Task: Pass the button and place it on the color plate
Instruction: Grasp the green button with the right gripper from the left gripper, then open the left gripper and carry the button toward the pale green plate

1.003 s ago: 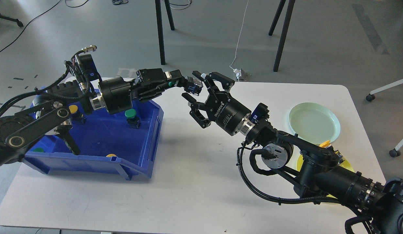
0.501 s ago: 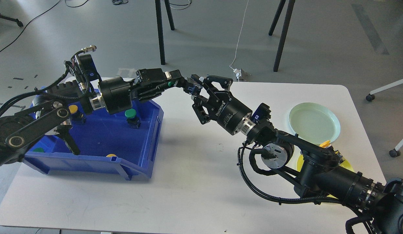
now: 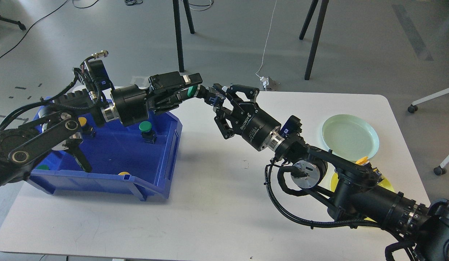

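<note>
On our worktop (image 3: pixel 217 203), a blue bin (image 3: pixel 162 145) sits toward the left edge. Beyond the far edge we see black stand legs (image 3: pixel 179 36), a white cable (image 3: pixel 267 40), and a castor (image 3: pixel 412 108).

Right hand (image 3: pixel 220 102) has closed on the button (image 3: pixel 207 95); left hand (image 3: pixel 190 88) has opened

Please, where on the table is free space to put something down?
Bare white table lies between the blue bin and the right arm, and along the front edge. The green plate is empty. Crowded: the bin, holding buttons, and the yellow plate under the right arm.
</note>
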